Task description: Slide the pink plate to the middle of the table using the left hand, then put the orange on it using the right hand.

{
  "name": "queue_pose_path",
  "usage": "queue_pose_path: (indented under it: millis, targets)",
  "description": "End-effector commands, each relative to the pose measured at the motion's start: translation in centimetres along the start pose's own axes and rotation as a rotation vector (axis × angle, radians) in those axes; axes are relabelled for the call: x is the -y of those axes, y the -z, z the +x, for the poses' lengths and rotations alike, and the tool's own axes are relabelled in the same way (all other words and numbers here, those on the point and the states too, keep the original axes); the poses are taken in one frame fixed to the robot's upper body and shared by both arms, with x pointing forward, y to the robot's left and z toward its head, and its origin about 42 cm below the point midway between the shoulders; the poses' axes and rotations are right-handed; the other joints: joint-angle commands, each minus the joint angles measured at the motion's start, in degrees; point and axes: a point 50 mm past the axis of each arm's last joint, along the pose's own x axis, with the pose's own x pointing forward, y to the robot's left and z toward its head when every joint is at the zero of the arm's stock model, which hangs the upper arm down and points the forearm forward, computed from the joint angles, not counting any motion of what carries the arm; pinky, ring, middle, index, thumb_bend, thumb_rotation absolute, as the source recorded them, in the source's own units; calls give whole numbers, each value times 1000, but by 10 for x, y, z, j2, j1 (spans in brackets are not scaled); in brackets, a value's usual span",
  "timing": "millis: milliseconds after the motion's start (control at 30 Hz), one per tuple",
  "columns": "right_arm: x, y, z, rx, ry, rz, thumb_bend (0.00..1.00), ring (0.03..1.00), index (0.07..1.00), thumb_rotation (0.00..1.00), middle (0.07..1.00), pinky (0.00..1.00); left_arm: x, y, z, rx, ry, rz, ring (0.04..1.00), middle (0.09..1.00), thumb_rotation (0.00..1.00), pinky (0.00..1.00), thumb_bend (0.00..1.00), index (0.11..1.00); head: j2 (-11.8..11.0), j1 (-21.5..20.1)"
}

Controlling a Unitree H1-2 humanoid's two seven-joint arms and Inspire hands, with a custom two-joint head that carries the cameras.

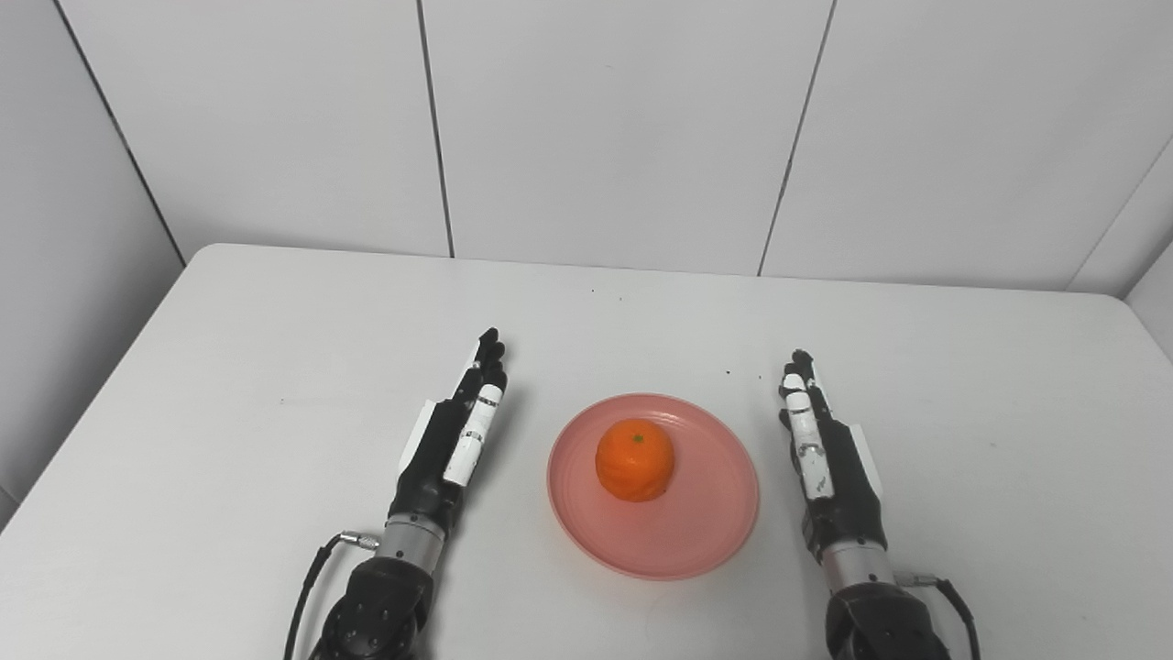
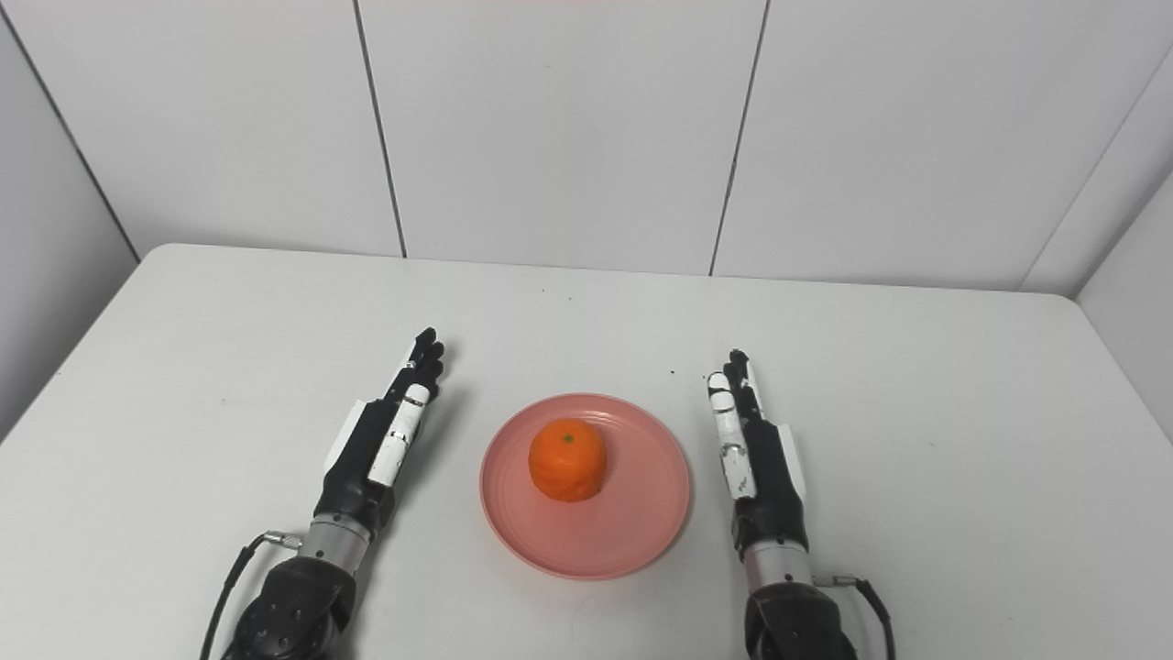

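A pink plate [image 1: 683, 532] lies on the white table [image 1: 275, 348] near the front middle. An orange [image 1: 635, 460] with a green stem spot sits on the plate, a little left of its centre. My left hand [image 1: 454, 438] rests on the table just left of the plate, fingers straight and pointing away, holding nothing. My right hand [image 1: 817, 449] rests just right of the plate in the same pose, also empty. Neither hand touches the plate or the orange.
The table meets a white panelled wall [image 1: 605, 128] at the back. A few small dark specks [image 1: 742, 374] mark the tabletop behind the plate. Cables [image 1: 307, 577] run from both wrists at the bottom edge.
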Motion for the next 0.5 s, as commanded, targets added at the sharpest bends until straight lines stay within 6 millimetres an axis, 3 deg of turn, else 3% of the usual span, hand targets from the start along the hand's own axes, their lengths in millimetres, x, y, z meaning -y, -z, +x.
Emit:
queue_pose_path:
  millis: [0,467]
  targets:
    - [-1,-14,4,101,6,2,228,982,991,1000,986,1000,0,-15,9,86,-3,2,1000,1000,1000,1000,413,1000,-1,1]
    - [-2,-12,4,105,9,10,241,977,989,1000,982,1000,-1,-14,9,86,-10,6,1000,1000,1000,1000,423,1000,-2,1]
